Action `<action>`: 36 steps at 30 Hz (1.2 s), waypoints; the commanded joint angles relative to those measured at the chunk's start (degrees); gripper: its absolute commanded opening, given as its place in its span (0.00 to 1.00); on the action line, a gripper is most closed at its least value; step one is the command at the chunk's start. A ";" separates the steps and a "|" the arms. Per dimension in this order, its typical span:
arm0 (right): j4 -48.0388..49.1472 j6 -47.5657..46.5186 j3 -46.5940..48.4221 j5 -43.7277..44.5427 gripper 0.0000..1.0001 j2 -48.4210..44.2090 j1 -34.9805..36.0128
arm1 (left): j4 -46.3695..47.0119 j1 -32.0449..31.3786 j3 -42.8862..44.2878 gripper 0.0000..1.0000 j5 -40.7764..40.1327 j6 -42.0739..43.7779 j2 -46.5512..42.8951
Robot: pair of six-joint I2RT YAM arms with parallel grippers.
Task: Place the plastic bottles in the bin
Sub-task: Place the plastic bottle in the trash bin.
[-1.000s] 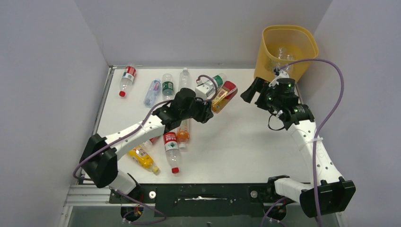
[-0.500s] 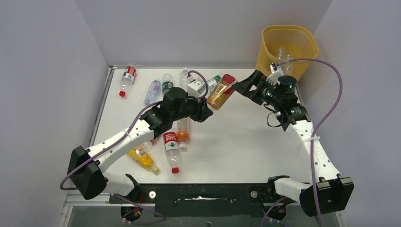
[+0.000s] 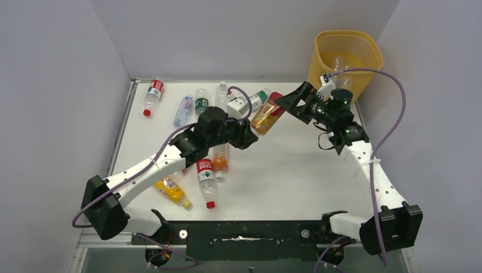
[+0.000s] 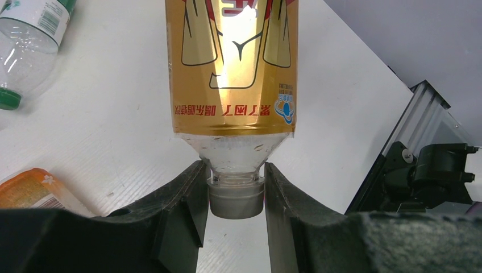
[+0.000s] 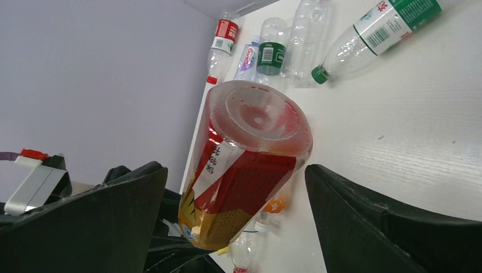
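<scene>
My left gripper (image 3: 254, 126) is shut on the cap of a gold-and-red labelled bottle (image 3: 268, 113) and holds it above the table, base pointing toward the right arm; the left wrist view shows the neck (image 4: 236, 190) clamped between the fingers. My right gripper (image 3: 284, 101) is open, its fingers on either side of the bottle's red base (image 5: 250, 148), not touching. The yellow-orange bin (image 3: 344, 60) stands at the back right with a clear bottle (image 3: 340, 63) inside. Several other bottles lie on the table at the back left (image 3: 201, 104) and near the left arm (image 3: 207, 180).
Grey walls close in the table on the left, back and right. A clear bottle with a green cap (image 5: 375, 34) lies just behind the held bottle. An orange bottle (image 3: 219, 160) and a yellow one (image 3: 170, 190) lie under the left arm.
The left gripper has kept the gold-and-red bottle in about the same place. The right gripper has swung left from near the bin and now brackets the bottle's base.
</scene>
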 commanded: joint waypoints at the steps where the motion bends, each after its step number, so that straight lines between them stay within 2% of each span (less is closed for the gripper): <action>1: 0.28 -1.20 3.24 0.16 0.98 1.29 0.48 | 2.65 -0.58 2.46 0.17 0.76 -0.37 -2.54; 7: 1.18 -0.95 4.54 0.01 1.00 3.22 0.50 | 2.82 -1.68 3.09 0.17 1.21 -0.54 -2.10; 11: 1.68 -0.84 5.78 -0.49 0.96 4.77 0.56 | 2.91 -2.24 3.44 0.17 1.24 -0.62 -1.68; 13: 1.81 -0.83 6.54 -0.79 0.92 5.57 0.56 | 2.76 -2.39 3.67 0.18 1.29 -0.72 -1.41; 17: 2.24 -0.70 7.58 -1.27 0.76 6.77 0.66 | 2.47 -2.50 3.80 0.20 0.84 -0.39 -1.05; 21: 2.24 -0.59 8.09 -1.55 0.68 7.43 0.64 | 2.30 -2.47 3.71 0.25 -0.34 0.04 -0.68; 26: 1.44 -1.15 8.88 -1.51 0.53 7.87 0.75 | 1.43 -2.52 4.32 0.47 -0.99 0.55 0.26; 31: 0.74 -1.61 9.60 -1.17 0.49 8.17 0.75 | 0.33 -2.52 4.95 0.79 -2.56 0.75 0.62; 36: -1.76 -3.73 11.93 0.40 0.48 9.19 0.49 | -2.27 -2.31 6.37 0.82 -4.47 1.03 -0.08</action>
